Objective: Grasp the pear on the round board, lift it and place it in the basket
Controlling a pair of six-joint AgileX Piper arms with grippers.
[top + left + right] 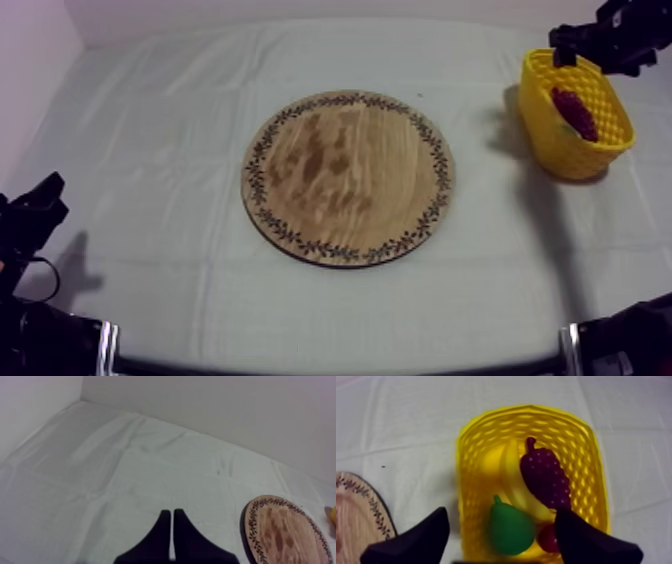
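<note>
Right pincer (pixel 501 512) over pear (pixel 510 531), stem toward banana (pixel 512 473)

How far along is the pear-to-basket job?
Done: the pear is off the wooden board and lies in the yellow basket, beside the banana, bunch of grapes and small red fruit. In hand: nothing; the right gripper hangs open over the basket, the left gripper is shut at rest near the board. Left: probably just retracting the right arm.

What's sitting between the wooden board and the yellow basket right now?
Just bare cloth between the wooden board and the yellow basket: the top view shows that stretch, and the right wrist view agrees.
</note>
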